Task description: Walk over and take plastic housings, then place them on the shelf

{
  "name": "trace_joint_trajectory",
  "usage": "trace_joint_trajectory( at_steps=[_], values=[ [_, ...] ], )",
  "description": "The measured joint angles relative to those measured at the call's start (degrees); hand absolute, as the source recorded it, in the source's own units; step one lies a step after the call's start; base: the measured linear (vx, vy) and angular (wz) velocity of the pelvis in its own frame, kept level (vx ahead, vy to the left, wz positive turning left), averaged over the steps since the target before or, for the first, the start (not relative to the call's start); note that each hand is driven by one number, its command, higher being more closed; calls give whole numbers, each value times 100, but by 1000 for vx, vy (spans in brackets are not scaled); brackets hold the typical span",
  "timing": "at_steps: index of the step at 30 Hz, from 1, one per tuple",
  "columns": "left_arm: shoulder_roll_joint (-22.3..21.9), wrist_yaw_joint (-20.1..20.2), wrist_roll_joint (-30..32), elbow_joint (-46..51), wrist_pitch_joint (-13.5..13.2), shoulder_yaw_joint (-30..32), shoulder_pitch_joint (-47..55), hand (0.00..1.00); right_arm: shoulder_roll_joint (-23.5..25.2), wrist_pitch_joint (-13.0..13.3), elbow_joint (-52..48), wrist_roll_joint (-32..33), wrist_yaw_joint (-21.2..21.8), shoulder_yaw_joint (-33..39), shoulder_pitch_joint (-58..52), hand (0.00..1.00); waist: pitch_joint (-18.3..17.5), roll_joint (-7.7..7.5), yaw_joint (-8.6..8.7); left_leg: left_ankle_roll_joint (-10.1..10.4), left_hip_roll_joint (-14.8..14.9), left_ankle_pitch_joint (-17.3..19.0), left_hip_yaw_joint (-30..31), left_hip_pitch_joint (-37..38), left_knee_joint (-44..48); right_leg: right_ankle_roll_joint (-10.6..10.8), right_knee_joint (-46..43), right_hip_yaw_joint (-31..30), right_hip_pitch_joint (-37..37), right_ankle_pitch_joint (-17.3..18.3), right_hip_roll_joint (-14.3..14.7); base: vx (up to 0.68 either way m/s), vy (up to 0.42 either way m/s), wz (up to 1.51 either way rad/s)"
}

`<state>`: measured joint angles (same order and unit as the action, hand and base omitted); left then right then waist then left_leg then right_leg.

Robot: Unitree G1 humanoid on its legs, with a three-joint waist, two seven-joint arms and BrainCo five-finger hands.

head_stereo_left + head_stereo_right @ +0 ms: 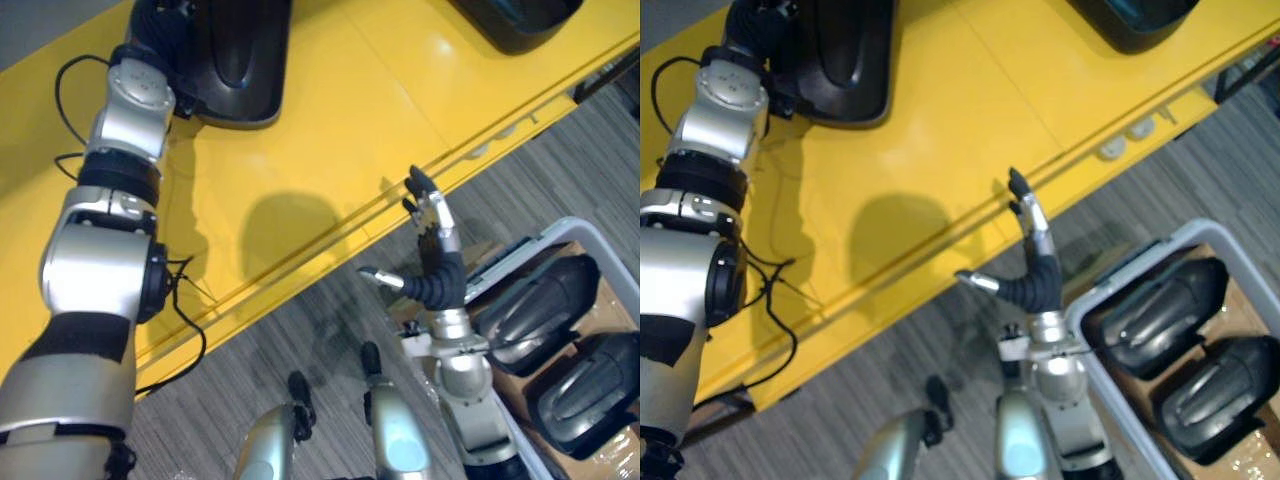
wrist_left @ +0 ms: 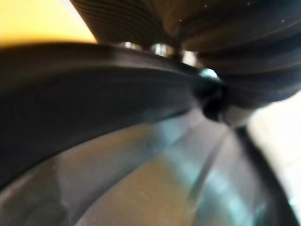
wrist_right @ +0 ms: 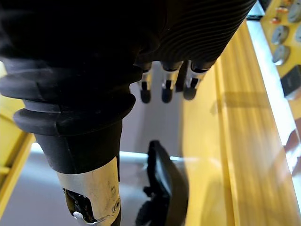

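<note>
Two of four looked shelved: one plastic housing lay on the yellow shelf at my left hand, grip impossible to tell, a second housing beyond. My right hand hung open, empty. Two more housings sat in the grey bin.

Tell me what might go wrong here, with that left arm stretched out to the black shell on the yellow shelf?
The left hand lies against the plastic housing on the shelf; drawing back could drag it along. The open right hand hangs by the shelf's front edge and might knock it. The bin of housings beside the right arm could get bumped.
</note>
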<state>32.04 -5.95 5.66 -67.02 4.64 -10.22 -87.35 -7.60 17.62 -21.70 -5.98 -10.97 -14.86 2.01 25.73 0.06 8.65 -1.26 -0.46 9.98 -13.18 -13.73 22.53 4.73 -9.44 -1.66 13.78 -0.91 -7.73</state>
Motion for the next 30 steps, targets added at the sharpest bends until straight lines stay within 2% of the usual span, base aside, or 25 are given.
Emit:
trace_joint_trajectory(
  at_steps=[1, 2, 3, 4, 5, 8, 11, 19, 21, 26, 28, 30],
  values=[
    [1, 4, 0, 0, -8, 22, -6, 0, 43, 0, 4, 11, 0, 4, 20, 0, 0, -15, 24, 242, 42, -20, -10, -320, 548, -1, -5, -3, -5, -1, -77, 26, 51, 16],
    [24, 7, -4, -25, -49, 52, 4, 0, 59, 8, 114, 23, -2, 7, 108, 0, -11, -42, 21, 157, 145, 209, -42, -602, 264, 3, -13, 2, 16, 2, -130, 46, 88, -5],
    [66, 4, -5, -56, -33, 48, 26, 0, 38, -5, 314, 25, 5, 15, 163, 0, -36, 28, -7, 182, 392, -681, -19, -331, -1268, 111, -77, 27, 13, 85, -4, 27, 55, -11],
    [61, 0, -7, 16, -43, 48, 34, 0, 59, -10, 393, 26, 5, 35, 156, 0, -46, -62, -8, 151, 266, -777, -59, -272, -1351, 147, -122, -3, 36, 111, -79, 45, 135, 0],
    [38, 30, -8, 63, -56, 27, 34, 0, 114, -14, 439, 73, 6, 63, 135, 0, -49, -67, 0, 145, 204, -862, -7, -228, -1444, 134, -198, 29, 59, 91, -127, 46, 140, 24],
    [165, 75, -35, 65, -53, 4, 62, 0, 321, -17, 451, 71, 49, 62, 178, 0, -60, -88, -62, 144, 177, -862, 32, -194, -1429, 134, -301, 32, 47, 92, -147, 79, 82, 14],
    [215, 206, -87, 196, -56, -68, 249, 0, 312, -18, 443, 73, 109, 71, 327, 0, -62, -90, -148, 142, 223, -862, 48, -47, -1429, 129, -461, 37, -5, 97, -114, 89, -16, -4],
    [403, 392, -428, 1024, -162, -1035, 254, 0, 271, -20, 411, 68, 109, 97, 452, 0, -77, -91, -157, 142, 295, -863, 169, -25, -1429, 88, -518, 189, -17, 143, -23, 65, -40, -1],
    [466, 392, -590, 1654, -265, -1295, 323, 0, 247, -20, 397, 61, 103, 131, 465, 0, -77, -90, -172, 142, 301, -863, 185, -5, -1428, 21, -626, 197, -11, 225, -18, 61, -27, 8],
    [1005, 86, -996, 3682, -590, -1347, 1183, 0, 234, -21, 393, -184, -16, 217, 484, 0, -77, -90, -220, 142, 309, -858, 189, 31, -1276, 91, -1023, 217, 27, 443, -38, 59, -47, 7],
    [1165, 29, -1040, 4581, -663, -1132, 1826, 0, 200, -24, 393, -305, -74, 300, 489, 0, -81, -85, -246, 142, 370, -857, 188, 67, -1162, 92, -1231, 278, 39, 450, -4, 54, -66, 5],
    [1173, -14, -1122, 5660, -747, -644, 2767, 0, 176, -28, 393, -516, -201, 482, 487, 0, -131, -42, -325, 141, 437, -855, 226, 68, -1044, 92, -1712, 329, 231, 450, 31, 58, -81, -2]
  ],
)
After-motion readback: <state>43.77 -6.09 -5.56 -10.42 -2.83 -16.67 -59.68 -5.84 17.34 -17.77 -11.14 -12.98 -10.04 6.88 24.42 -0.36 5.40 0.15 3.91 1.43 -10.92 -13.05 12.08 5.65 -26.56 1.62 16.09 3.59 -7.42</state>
